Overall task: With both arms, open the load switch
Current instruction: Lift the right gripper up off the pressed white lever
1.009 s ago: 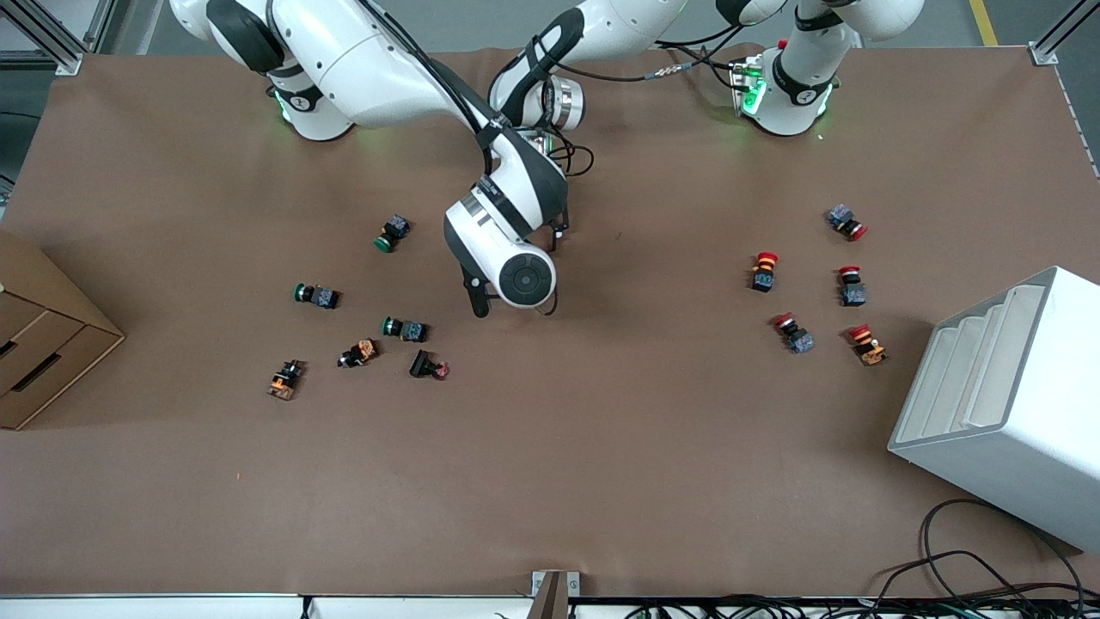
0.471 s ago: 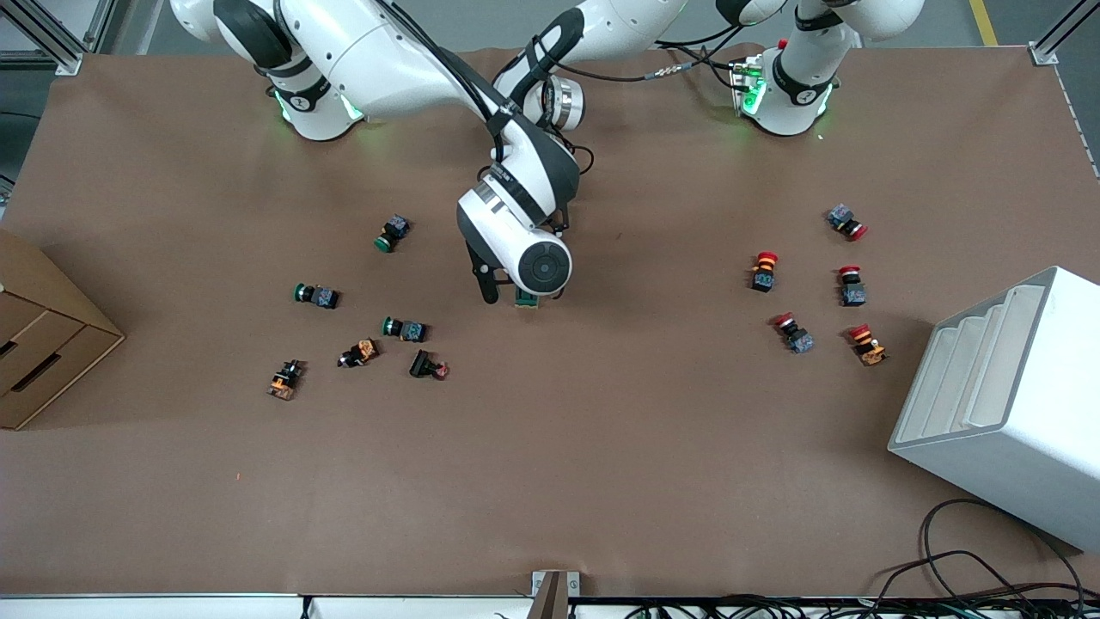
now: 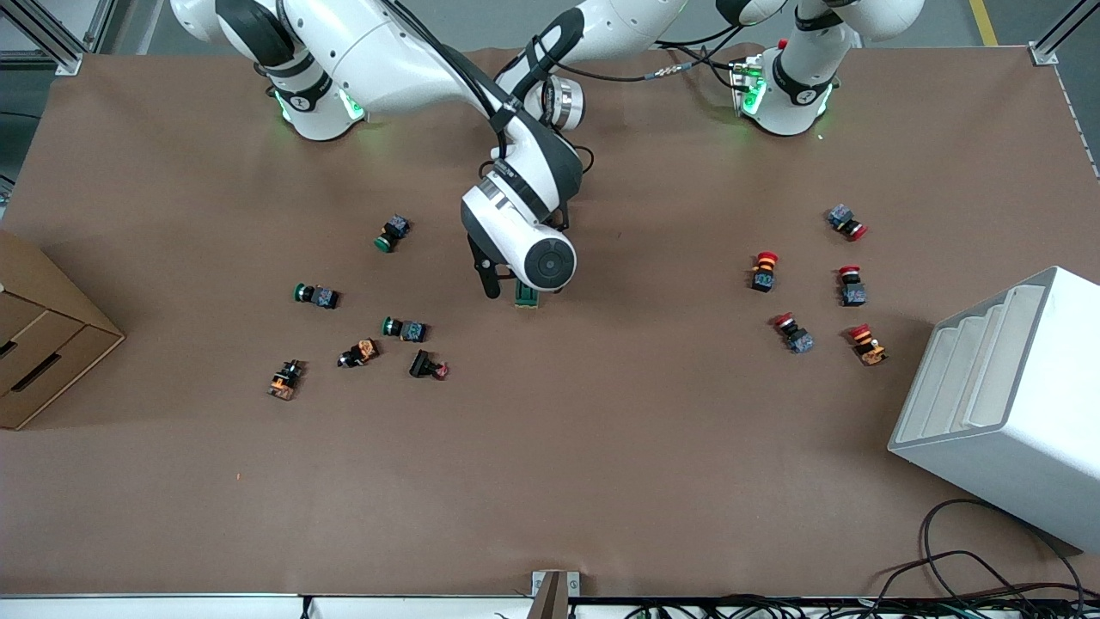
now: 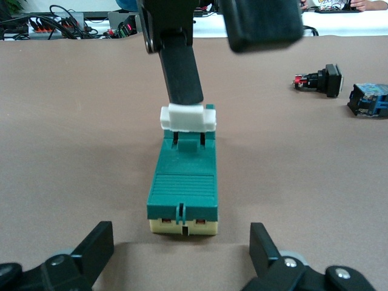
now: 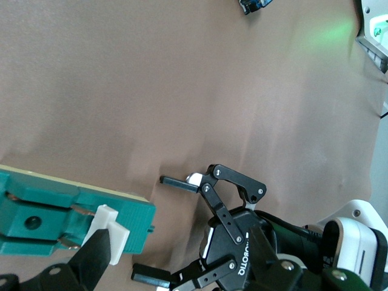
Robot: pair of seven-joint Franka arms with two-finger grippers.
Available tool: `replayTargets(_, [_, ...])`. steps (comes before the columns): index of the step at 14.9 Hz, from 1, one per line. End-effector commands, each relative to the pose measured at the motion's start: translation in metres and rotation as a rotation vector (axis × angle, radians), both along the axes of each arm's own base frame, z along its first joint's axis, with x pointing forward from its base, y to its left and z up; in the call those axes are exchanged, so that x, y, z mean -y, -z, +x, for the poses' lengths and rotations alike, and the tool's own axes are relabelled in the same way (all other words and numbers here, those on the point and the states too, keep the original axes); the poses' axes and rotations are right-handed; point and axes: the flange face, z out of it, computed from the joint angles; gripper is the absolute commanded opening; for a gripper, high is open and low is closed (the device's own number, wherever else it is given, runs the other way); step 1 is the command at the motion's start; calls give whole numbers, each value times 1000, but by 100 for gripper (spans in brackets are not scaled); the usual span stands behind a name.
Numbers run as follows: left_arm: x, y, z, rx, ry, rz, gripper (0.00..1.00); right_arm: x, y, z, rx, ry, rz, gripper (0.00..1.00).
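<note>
**One switch, eleven buttons, both claws at the switch**

Count first: one load switch (image 3: 527,295), eleven push buttons, two containers. Taking 12 o'clock as toward my bases, six buttons (image 3: 404,327) are scattered from 8 to 10 o'clock of the switch, toward my right arm's end. The other five (image 3: 793,333) sit around 3 o'clock, toward my left arm's end.

The switch stands upright mid-table (image 3: 601,473). Its cream end is down on the table, with the white lever (image 4: 188,117) near the top, facing my bases.

My right claw (image 4: 221,60) is spread apart, with one finger (image 4: 182,73) down against the lever and the other off to the side. My left claw (image 4: 182,254) is low at the cream end, spread wide and not touching the switch.

Containers: a cardboard box (image 3: 43,344) at the 9 o'clock edge and a white stepped bin (image 3: 1014,378) at about 4 o'clock. I can't tell what's in either.
</note>
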Motion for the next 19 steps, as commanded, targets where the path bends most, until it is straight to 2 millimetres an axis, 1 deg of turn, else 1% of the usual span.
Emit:
replayTargets(1, [-15,38,-16,-74,5,25,99,3,5,-8,0,-27,-20,100])
replayTargets(5, [-17,39,-17,-76,6,31,99,1,10,-10,9,-31,-19,100])
replayTargets(6, [-18,40,-19,-76,8,33,99,-1,17,-14,13,-37,-21,100])
replayTargets(7, [-18,40,-19,-76,8,33,99,-1,21,-14,21,-33,-14,100])
replayTargets(12, [-18,37,-19,-76,16,46,99,-1,18,-14,19,-39,-13,100])
replayTargets(14, [-18,37,-17,-75,19,57,99,7,10,-3,21,-29,-3,100])
replayTargets(16, [-17,36,-17,-77,15,56,99,16,-10,14,29,-54,40,100])
replayTargets(17, [-16,32,-16,-75,15,55,99,27,-17,28,25,-62,63,100])
replayTargets(18, [-14,29,-15,-74,15,53,99,40,-31,42,20,-93,100,100])
replayTargets(19, [-14,27,-14,-74,13,50,99,58,-50,57,16,-140,147,100])
